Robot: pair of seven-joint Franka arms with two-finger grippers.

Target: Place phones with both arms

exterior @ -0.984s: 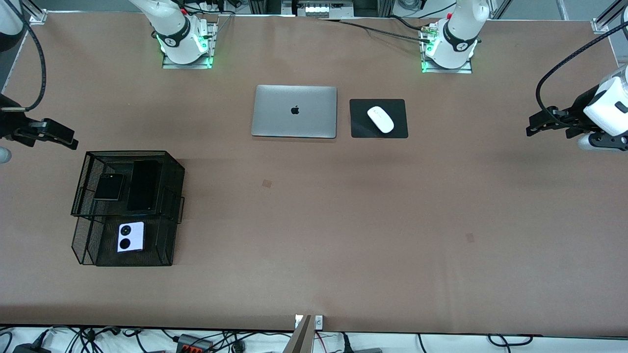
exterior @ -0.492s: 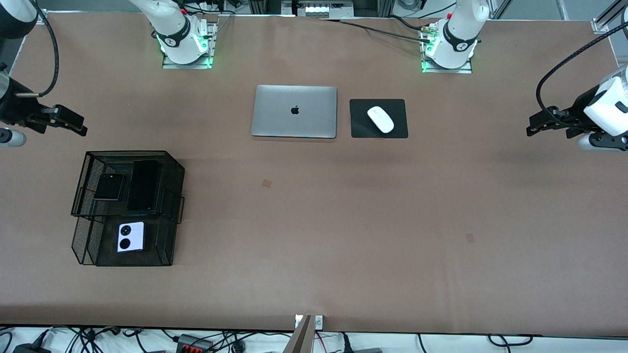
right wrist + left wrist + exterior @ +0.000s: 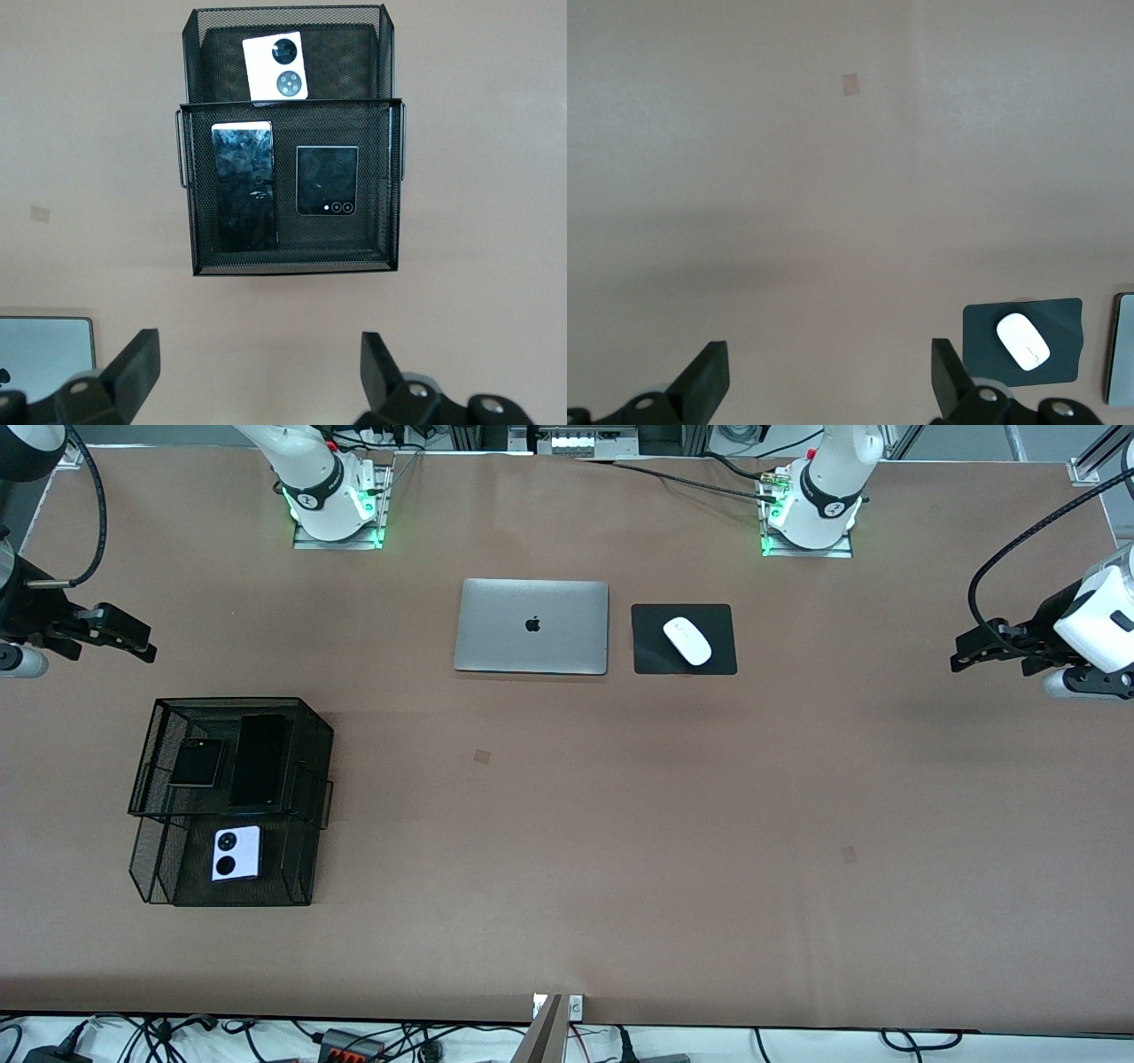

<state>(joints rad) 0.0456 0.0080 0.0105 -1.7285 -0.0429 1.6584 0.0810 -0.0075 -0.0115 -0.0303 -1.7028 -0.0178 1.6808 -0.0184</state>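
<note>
Three phones sit in a black wire-mesh two-tier rack (image 3: 319,731) at the right arm's end of the brown table (image 3: 567,850). On the upper tier, the small square black flip phone (image 3: 197,763) and the long black slab phone (image 3: 258,760) lie flat side by side, apart. On the lower tier, nearer the front camera, lies the small lavender-white square flip phone with two round black lenses (image 3: 236,853).

Right pincer (image 3: 124,637): at 10 o'clock from the rack in the front view, over bare table, fingers (image 3: 133,359) spread wide, holding nothing. Its wrist view takes in all three phones.

Left pincer (image 3: 974,651): over bare table at the left arm's end, fingers (image 3: 709,376) wide apart, empty.

A closed silver laptop (image 3: 532,626) lies mid-table near the bases; at its 3 o'clock a white computer mouse (image 3: 687,640) rests on a black mouse pad (image 3: 722,655).
</note>
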